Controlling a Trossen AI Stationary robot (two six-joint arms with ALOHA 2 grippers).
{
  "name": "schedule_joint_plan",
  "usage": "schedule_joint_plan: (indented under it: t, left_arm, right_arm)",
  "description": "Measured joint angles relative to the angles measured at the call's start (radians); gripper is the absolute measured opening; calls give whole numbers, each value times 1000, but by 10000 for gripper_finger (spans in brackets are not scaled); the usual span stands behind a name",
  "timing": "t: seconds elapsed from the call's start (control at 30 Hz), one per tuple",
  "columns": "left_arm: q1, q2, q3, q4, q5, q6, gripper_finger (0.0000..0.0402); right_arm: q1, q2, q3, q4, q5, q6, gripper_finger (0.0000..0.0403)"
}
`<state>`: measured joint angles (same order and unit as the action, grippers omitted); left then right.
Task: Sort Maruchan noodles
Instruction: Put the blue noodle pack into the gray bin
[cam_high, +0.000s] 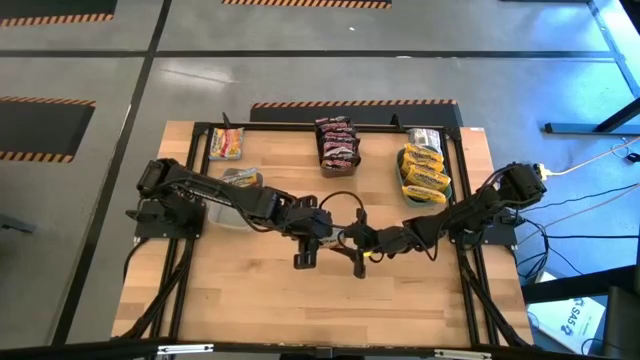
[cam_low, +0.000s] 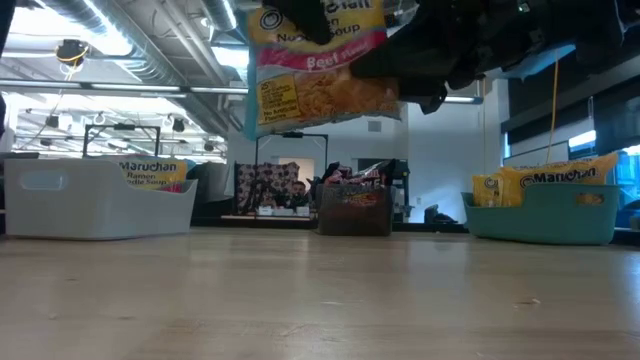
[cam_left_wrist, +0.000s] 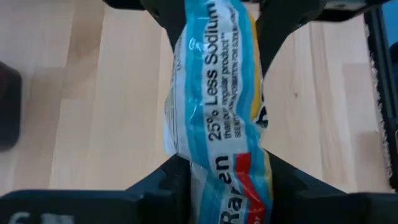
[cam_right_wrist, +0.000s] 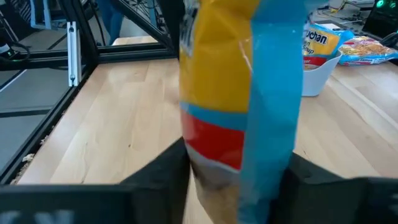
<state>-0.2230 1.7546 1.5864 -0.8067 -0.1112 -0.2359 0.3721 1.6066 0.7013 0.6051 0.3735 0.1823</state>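
Note:
One Maruchan noodle packet (cam_low: 315, 75), yellow, blue and pink with "Beef" printed on it, hangs high above the table's middle between both grippers. In the high view my left gripper (cam_high: 308, 248) and my right gripper (cam_high: 362, 250) meet tip to tip over the table's centre. The left wrist view shows the packet (cam_left_wrist: 217, 106) running from my left gripper (cam_left_wrist: 227, 183) to the right gripper's fingers (cam_left_wrist: 286, 25) opposite. In the right wrist view the packet (cam_right_wrist: 242, 81) stands up between my right gripper (cam_right_wrist: 239, 177). Both are shut on it. My left gripper pinches one end of the packet (cam_left_wrist: 230, 165) between its two fingers, and the wrapper is squeezed narrow there. The fingers come slanting down from the table's left. The packet is lifted clear of the table. My right gripper pinches the packet's opposite end (cam_right_wrist: 224, 149) between its two fingers, level from the table's right. The wrapper bunches in the hold, and the rest of the packet stands out beyond the fingertips, clear of the wood.
A white bin (cam_high: 238, 190) with one packet sits at the table's left. A dark bin of red-brown packets (cam_high: 337, 147) is at the far middle. A teal bin of yellow packets (cam_high: 424, 173) is at the far right. Loose packets (cam_high: 227, 143) lie at the far left.

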Motion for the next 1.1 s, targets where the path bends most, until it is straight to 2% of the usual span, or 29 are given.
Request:
schedule_joint_plan:
  t: [0.13, 0.27, 0.4, 0.53, 0.6, 0.7, 0.83, 1.1]
  left_arm:
    - [0, -4, 0, -38, -7, 7, 111]
    - [0, -35, 0, -115, -54, 6, 100]
    - [1, -102, 0, -241, -120, 3, 93]
    - [31, -194, 0, -391, -181, -28, 90]
    - [61, -244, 0, -474, -188, -42, 89]
    - [114, -306, -4, -596, -188, -66, 89]
    - [158, -377, -58, -660, -182, -42, 89]
    - [289, -477, -322, -613, -154, -11, 89]
  right_arm:
    - [0, -22, 0, -30, -2, -9, 202]
    - [0, -92, 0, -110, -3, -31, 238]
    - [0, -164, 1, -193, 36, -67, 253]
    - [-38, -201, 1, -237, 77, -144, 253]
    - [-89, -206, 1, -242, 36, -168, 249]
    - [-187, -203, 1, -264, -111, -203, 243]
    - [-299, -166, -1, -267, -266, -252, 237]
    - [-429, -129, 0, -246, -344, -337, 237]
